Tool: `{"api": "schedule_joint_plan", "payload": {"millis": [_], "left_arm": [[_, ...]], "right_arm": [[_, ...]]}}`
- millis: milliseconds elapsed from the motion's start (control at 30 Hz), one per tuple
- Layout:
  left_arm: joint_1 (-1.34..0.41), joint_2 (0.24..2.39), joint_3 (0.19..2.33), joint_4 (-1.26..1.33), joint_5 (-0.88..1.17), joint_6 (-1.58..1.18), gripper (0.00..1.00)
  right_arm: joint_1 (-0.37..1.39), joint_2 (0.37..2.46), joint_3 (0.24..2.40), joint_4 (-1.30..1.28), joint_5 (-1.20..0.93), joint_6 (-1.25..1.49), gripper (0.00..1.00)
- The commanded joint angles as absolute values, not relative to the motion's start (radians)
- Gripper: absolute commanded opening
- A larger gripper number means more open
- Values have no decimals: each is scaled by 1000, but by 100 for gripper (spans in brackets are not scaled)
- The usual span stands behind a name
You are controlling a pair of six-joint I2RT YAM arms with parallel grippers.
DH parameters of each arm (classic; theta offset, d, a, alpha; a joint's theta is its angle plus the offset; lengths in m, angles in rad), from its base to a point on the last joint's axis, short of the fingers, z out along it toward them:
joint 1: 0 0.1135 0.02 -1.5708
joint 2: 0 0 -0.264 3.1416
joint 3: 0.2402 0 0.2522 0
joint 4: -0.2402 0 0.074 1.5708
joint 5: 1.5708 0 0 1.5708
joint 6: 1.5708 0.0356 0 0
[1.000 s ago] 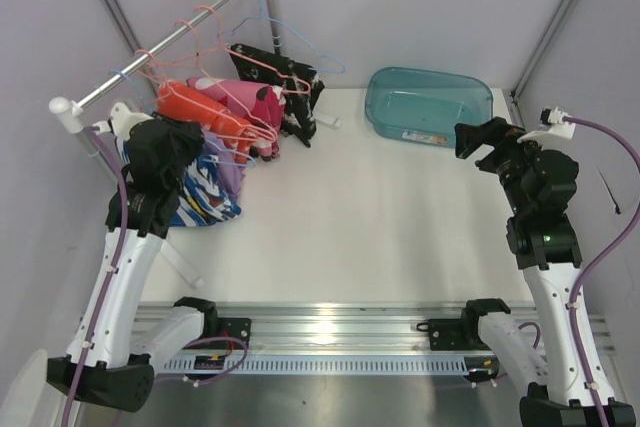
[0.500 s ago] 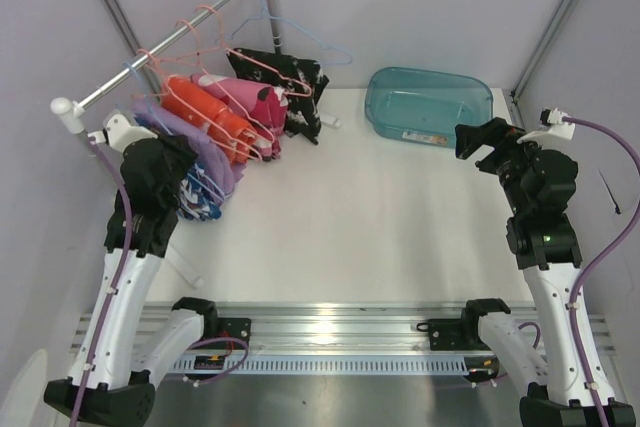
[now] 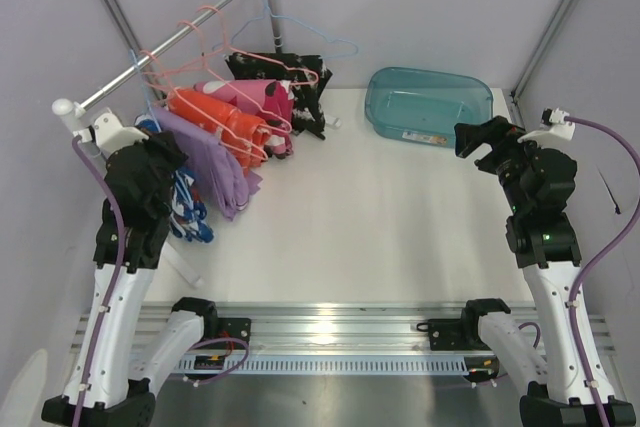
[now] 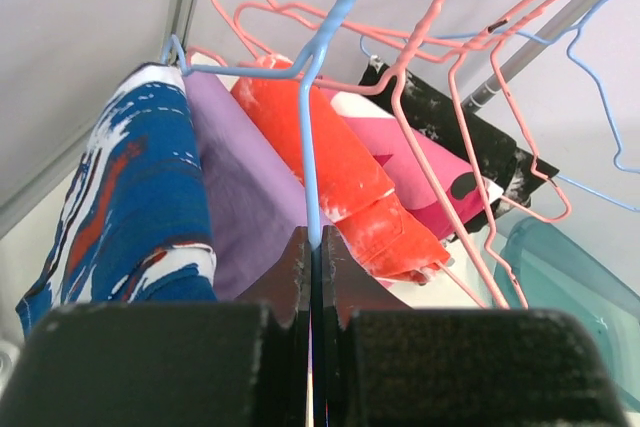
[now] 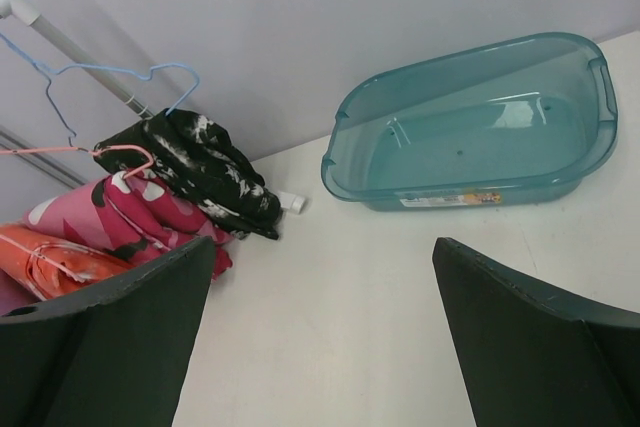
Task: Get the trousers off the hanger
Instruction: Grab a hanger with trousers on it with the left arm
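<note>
Left gripper (image 4: 312, 243) has closed on blue hanger wire (image 4: 307, 152), trousers (image 4: 240, 177) hanging just beyond.

- Bright, even light falls from overhead; the white table (image 3: 380, 207) carries only a faint, soft shadow beside the trousers (image 3: 225, 142).
- Glare streaks the metal rail (image 3: 330, 325).
- Up close, the left gripper (image 4: 312, 244) and right gripper (image 5: 322, 247) look dark and soft-edged.
- The blue hanger (image 4: 310, 97) and teal tub (image 5: 470, 137) read sharp.
</note>
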State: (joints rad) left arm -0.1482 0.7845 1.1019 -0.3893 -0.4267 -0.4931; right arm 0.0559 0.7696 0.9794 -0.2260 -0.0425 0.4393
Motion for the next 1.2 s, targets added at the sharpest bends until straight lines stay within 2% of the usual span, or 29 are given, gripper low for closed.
{"api": "schedule_joint_plan", "payload": {"millis": [0,267,533,900,1167], "left_arm": [[-150,738,1177,-146,-419,-410,0],[-150,703,1172,-66,-451,-371,0],[-150,644,1203,-167,-396,-383,0],[-150,529,1253,-371,-123,-339,0],[-150,440,1305,-554,-43,-341,0]], "right_arm": [[55,770,996,-183,-46,460,99],[54,770,997,-181,-46,465,99],[57,772,993,-183,-49,476,99],[58,808,986,-170,-103,463,99],[64,811,988,-164,-141,425,99]]}}
